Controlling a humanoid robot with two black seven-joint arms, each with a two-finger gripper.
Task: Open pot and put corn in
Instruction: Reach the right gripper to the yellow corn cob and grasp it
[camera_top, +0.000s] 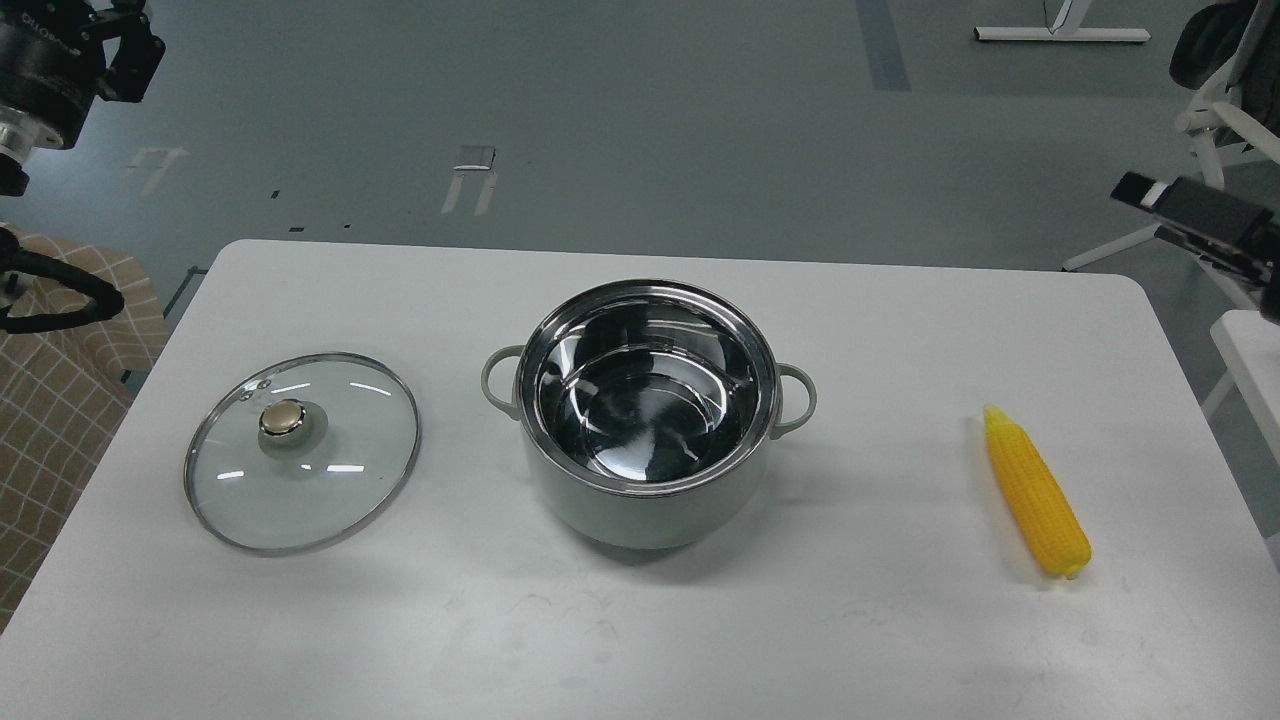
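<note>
The pale grey-green pot (645, 500) stands open at the middle of the white table, its shiny steel inside empty. The yellow corn (1036, 492) lies on the table at the right, pointed tip away from me. My left gripper (125, 45) is raised high at the top left corner, far from the pot and cut off by the view's edge, so its fingers cannot be told apart. My right gripper (1140, 190) comes in at the right edge, above and beyond the corn, holding nothing that I can see. Its jaws are unclear.
The round glass lid (330, 490) with a gold knob (284, 417) lies flat on the table left of the pot. A checked cloth (50, 400) hangs beyond the table's left edge. A white chair base (1215, 150) stands at the far right.
</note>
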